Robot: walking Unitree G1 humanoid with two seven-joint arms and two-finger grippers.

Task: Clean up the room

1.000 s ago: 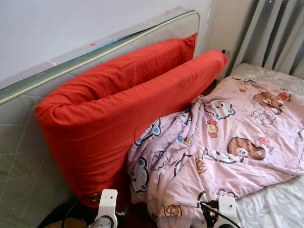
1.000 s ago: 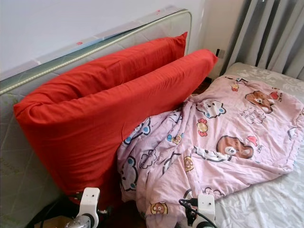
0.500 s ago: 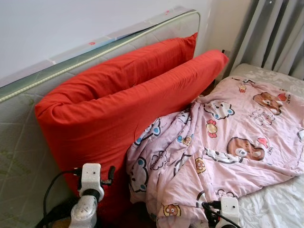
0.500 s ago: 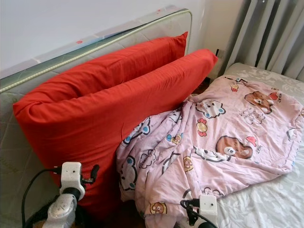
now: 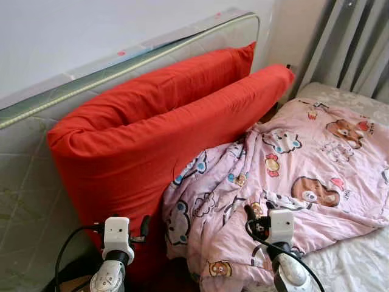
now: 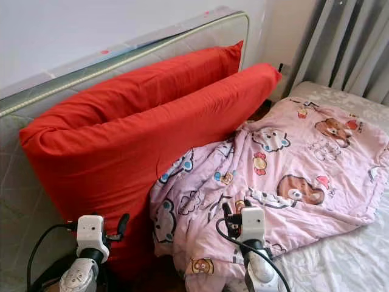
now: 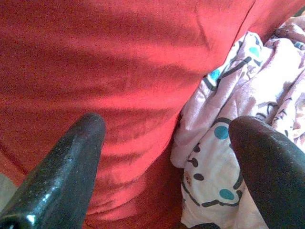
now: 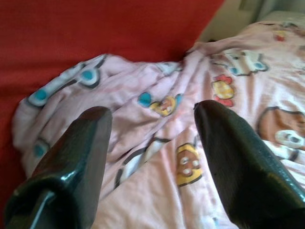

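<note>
Since the pink cartoon-print blanket (image 5: 285,182) lies crumpled across the bed (image 5: 358,255), one bunched end pushed up against the big red cushion (image 5: 164,140) that leans on the upright mattress (image 5: 24,182), expect it to be light, limp and shapeless. Your right gripper (image 8: 150,143) hovers just over its folds with fingers spread wide and empty, and your left gripper (image 7: 167,157) is likewise agape, facing the seam where cushion meets blanket. Pinch a thick ridge or the hem rather than flat cloth; a thin layer will likely slide out and drag.
</note>
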